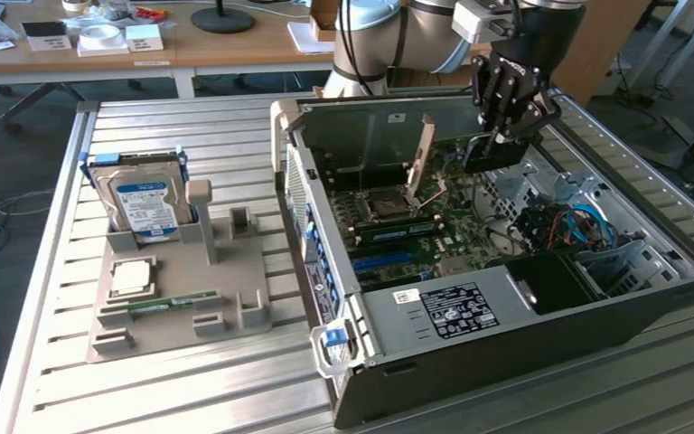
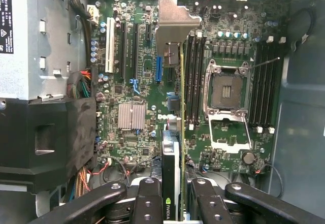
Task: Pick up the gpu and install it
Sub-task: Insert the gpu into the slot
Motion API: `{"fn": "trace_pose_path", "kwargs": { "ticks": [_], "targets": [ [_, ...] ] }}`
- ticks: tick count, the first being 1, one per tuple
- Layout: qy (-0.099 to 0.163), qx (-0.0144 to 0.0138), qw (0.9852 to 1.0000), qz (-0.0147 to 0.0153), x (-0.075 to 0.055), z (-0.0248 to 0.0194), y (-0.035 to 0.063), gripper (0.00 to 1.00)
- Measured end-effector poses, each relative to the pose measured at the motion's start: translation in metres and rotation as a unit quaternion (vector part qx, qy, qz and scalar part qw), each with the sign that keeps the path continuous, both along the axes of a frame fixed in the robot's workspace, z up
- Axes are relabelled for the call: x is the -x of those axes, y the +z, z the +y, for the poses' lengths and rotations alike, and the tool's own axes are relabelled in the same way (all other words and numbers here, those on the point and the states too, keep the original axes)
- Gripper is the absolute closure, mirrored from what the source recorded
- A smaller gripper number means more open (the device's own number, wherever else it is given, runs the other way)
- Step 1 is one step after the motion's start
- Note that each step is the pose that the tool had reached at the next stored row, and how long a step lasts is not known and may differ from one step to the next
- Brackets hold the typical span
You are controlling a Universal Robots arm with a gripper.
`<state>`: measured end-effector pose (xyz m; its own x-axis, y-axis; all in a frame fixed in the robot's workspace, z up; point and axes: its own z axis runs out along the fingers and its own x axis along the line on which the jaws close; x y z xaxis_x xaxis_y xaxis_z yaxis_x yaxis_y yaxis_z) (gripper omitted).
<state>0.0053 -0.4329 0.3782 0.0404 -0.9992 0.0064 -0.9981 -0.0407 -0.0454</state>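
Between fingers of gripper (image 2: 175, 199): gpu (image 2: 171, 155), pinched across its thin faces, jaws pressed onto card. Below gripper: motherboard (image 2: 133, 118) inside open computer case (image 1: 504, 316). Card hangs above board, apart from expansion slots (image 2: 123, 46). Progress, by judgement: pickup done, card brought over case, roughly midway. Seating in slot not yet done. Card stands on edge, thin side facing up to wrist. Long axis runs level, out ahead of fingers, parallel with slots. Silver bracket (image 2: 175, 23) end points toward case's rear wall.
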Motion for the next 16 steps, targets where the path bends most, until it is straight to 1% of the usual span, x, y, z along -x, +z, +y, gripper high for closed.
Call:
{"fn": "trace_pose_path", "kwargs": {
  "ticks": [16],
  "targets": [
    [0.0, 0.0, 1.0, 0.0, 0.004, 0.0001, -0.0002, 0.73]
  ]
}}
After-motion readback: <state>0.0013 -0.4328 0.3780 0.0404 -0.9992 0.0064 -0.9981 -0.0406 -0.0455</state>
